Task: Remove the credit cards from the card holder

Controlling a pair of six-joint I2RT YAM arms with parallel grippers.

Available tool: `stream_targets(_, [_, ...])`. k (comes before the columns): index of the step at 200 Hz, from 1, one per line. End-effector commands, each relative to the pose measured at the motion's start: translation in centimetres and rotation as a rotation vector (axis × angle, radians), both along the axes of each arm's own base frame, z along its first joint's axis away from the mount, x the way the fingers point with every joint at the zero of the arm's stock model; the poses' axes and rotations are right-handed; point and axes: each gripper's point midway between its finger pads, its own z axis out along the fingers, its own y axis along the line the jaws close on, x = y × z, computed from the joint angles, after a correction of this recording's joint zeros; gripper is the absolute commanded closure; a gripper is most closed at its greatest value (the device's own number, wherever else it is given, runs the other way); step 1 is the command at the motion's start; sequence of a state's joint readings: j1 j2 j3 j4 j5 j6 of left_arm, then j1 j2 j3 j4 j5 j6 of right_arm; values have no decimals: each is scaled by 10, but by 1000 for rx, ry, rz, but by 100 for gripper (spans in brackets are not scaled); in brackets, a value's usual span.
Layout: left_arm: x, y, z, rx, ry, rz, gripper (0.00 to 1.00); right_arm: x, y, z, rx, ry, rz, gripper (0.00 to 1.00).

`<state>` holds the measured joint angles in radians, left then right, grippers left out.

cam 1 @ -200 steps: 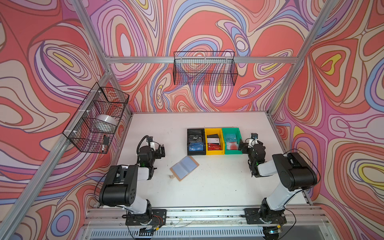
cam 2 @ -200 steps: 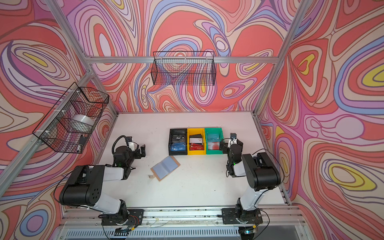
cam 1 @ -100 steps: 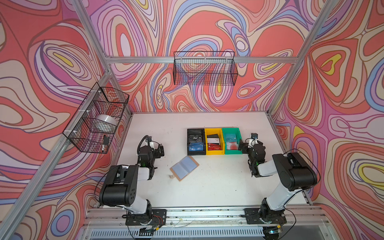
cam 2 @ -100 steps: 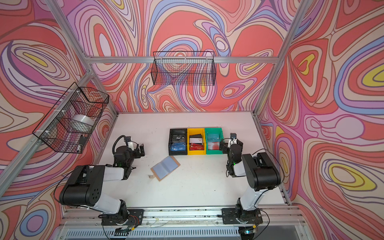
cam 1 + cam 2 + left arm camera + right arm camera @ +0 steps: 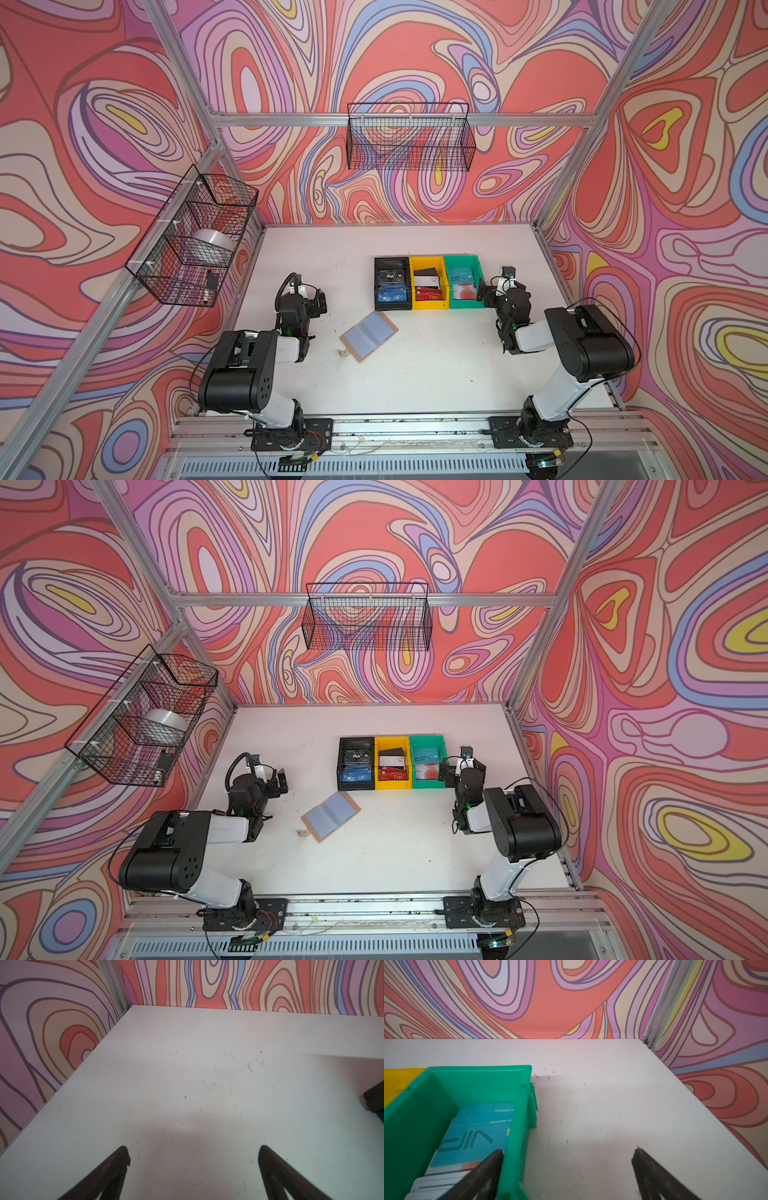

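Two robot arms, the left arm (image 5: 249, 365) and the right arm (image 5: 582, 345), are sharing one white bench (image 5: 436, 374) with three containers standing in a row, one black bin (image 5: 390, 261), one yellow bin (image 5: 428, 260) and one green bin (image 5: 459, 259), and a single open card holder (image 5: 369, 336); at least six credit cards (image 5: 390, 296) are showing, two per bin, while two wire racks, the back basket (image 5: 409, 137) and the side basket (image 5: 191, 237), are hanging on the walls

Three bins and two wire baskets around a white table

A black bin (image 5: 390, 260), a yellow bin (image 5: 428, 258) and a green bin (image 5: 459, 257) stand touching in a row toward the back of the table (image 5: 415, 374). The back basket (image 5: 409, 141) hangs on the rear wall. The side basket (image 5: 183, 266) on the left wall holds a silvery roll (image 5: 214, 241).
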<state>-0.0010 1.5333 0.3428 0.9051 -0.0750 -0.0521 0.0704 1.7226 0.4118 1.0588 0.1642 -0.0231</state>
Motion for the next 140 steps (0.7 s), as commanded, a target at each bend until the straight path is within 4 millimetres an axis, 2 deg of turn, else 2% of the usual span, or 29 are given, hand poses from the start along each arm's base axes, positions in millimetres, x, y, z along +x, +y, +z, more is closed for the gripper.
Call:
stream_targets(1, [9,-18,5,13,5,-113,0,3,-2,5,10,-10,-2,1])
stream_targets(18, [6,0,7,10,-16,1,0,3,-2,5,11,-10,-2,1])
stream_targets(30, [4,5,7,8,-22,33,0,3,-2,4,12,-8,-3,2])
stream_targets(140, [4,5,7,8,-22,31,0,4,-2,5,14,-7,-1,1])
